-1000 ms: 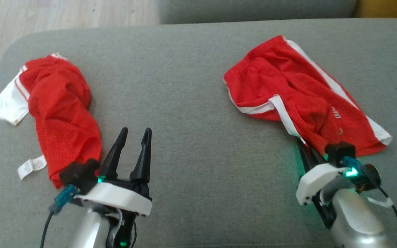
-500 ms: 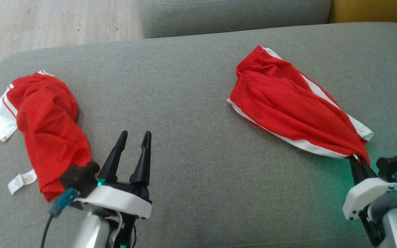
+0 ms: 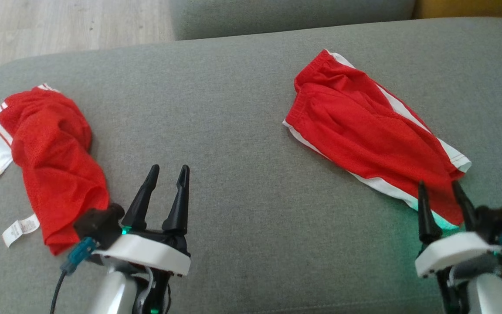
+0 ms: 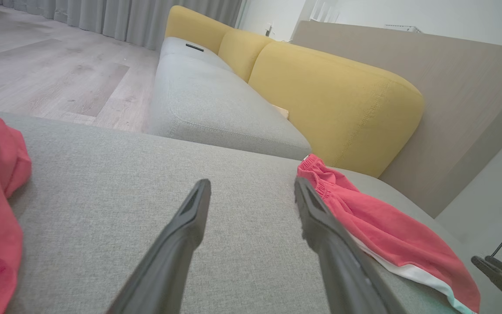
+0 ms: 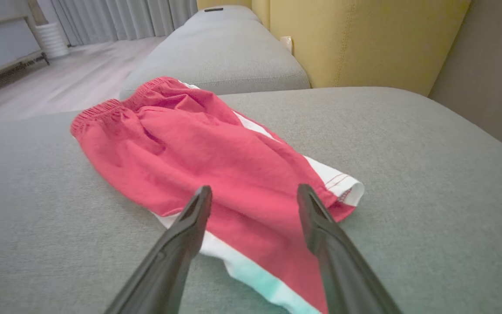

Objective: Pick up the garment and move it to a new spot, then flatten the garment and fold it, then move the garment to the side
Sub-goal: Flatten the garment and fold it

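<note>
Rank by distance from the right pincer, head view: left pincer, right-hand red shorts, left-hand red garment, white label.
1. Right-hand red shorts, at right pincer tips.
2. Left pincer, lower left-centre.
3. Left-hand red garment, far left.
4. White label, leftmost.

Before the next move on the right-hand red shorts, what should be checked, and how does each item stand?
1. Right gripper open, holding nothing: ok.
2. Left gripper open, holding nothing: ok.
3. Red shorts with white side stripes lying wholly on the grey fabric cushion: ok.
4. Shorts flattened: not ok, creases run along them.
5. Crumpled red mesh garment at left apart from the shorts: ok.
</note>
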You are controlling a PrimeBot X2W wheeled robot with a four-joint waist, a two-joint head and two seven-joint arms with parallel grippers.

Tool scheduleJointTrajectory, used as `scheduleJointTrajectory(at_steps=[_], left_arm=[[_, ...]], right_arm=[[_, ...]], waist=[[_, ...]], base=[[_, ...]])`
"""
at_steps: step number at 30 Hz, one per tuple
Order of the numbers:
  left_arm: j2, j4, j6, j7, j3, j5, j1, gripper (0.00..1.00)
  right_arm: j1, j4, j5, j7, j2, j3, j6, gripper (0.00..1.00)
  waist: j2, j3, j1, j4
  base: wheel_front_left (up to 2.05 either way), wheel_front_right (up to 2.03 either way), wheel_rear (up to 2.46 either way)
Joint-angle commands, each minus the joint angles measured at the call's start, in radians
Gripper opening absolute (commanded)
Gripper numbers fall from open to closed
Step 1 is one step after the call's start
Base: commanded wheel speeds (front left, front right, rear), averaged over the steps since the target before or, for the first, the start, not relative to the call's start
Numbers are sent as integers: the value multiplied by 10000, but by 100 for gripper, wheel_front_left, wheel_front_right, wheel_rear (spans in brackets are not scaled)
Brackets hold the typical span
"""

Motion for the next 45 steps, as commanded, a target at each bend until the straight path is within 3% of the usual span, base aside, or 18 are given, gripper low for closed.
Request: scheduleJointTrajectory(at_steps=[1,10,21,31,32,33,34,45], left_arm=[[68,-372,17,-53,411,83,-309,100],[68,-404,-28,-53,437,120,-439,100],[68,-365,-85,-53,379,176,-550,100],[68,-324,-138,-53,368,258,-679,100],[68,-322,-142,-53,377,265,-678,100],[68,-320,-145,-53,387,271,-677,100],[68,-316,-148,-53,402,279,-675,100],[68,-19,-224,-53,-74,958,-1495,100]], right_arm=[[1,-459,159,-301,-2,295,-9,100],[873,-129,1790,-1524,38,370,-9,100],[-78,2067,2189,-1713,40,-613,-9,100],[-1161,4157,2176,-1870,41,-329,-9,100],[-1228,4288,2211,-1878,41,-254,-9,68],[-1288,4395,2231,-1889,41,-202,-9,28],[-1338,4470,2221,-1903,41,-168,-9,0],[-1809,3648,814,-1978,41,-1582,-9,0]], waist=[[-1,30,0,-37],[-1,242,0,-161],[-1,420,0,-151],[-1,656,0,-39],[-1,662,0,-45],[-1,663,0,-58],[-1,659,0,-81],[-1,1021,0,-565]], base=[[0,0,0],[0,0,0],[0,0,0],[0,0,0],[0,0,0],[0,0,0],[0,0,0],[0,0,0]])
